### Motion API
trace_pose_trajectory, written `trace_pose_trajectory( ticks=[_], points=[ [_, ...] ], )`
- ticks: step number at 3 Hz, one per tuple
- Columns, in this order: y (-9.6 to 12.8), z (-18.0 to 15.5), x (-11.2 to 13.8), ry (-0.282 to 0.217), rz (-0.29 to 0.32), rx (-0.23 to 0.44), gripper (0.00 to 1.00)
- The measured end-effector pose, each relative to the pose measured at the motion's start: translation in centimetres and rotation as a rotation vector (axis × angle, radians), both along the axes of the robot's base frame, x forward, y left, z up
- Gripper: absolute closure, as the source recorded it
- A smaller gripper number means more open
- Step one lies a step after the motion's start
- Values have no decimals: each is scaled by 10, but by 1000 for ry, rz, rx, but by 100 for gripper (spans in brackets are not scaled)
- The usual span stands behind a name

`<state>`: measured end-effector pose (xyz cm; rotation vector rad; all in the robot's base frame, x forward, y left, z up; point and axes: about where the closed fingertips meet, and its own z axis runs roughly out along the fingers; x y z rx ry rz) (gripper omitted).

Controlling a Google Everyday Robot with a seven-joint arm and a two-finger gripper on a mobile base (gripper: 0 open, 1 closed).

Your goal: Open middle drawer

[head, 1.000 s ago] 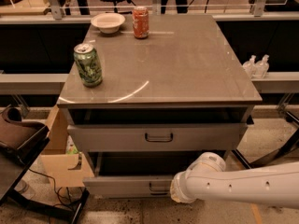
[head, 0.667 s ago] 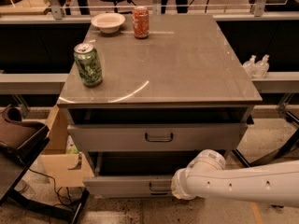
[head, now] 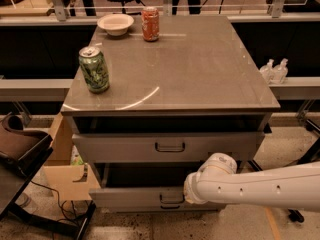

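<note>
The grey cabinet point(head: 170, 64) shows two drawer fronts. The upper, taller front is the top drawer point(head: 125, 148) with a dark loop handle. Below it sits the middle drawer point(head: 130, 198), a shallow grey front that stands out from the cabinet with a dark gap above it. Its small dark handle point(head: 171, 200) is at centre. My white arm point(head: 260, 186) reaches in from the right. My gripper point(head: 185, 196) is at the arm's end, right beside that handle and mostly hidden behind the rounded wrist point(head: 215, 166).
On the cabinet top stand a green can point(head: 94, 69) at front left, a red can point(head: 150, 24) and a white bowl point(head: 115, 23) at the back. A cardboard box point(head: 62, 169) and a dark chair point(head: 20, 144) sit at left, with cables on the floor.
The arm's end has shifted only slightly near the handle. The middle drawer looks the same as before.
</note>
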<state>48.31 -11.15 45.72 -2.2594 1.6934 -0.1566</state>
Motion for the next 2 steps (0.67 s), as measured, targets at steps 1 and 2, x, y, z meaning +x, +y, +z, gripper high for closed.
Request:
trace_pose_trajectory(
  ticks=[1, 2],
  points=[
    [-8, 11, 16, -28, -6, -26, 100],
    [-15, 29, 25, -51, -7, -54, 100]
  ],
)
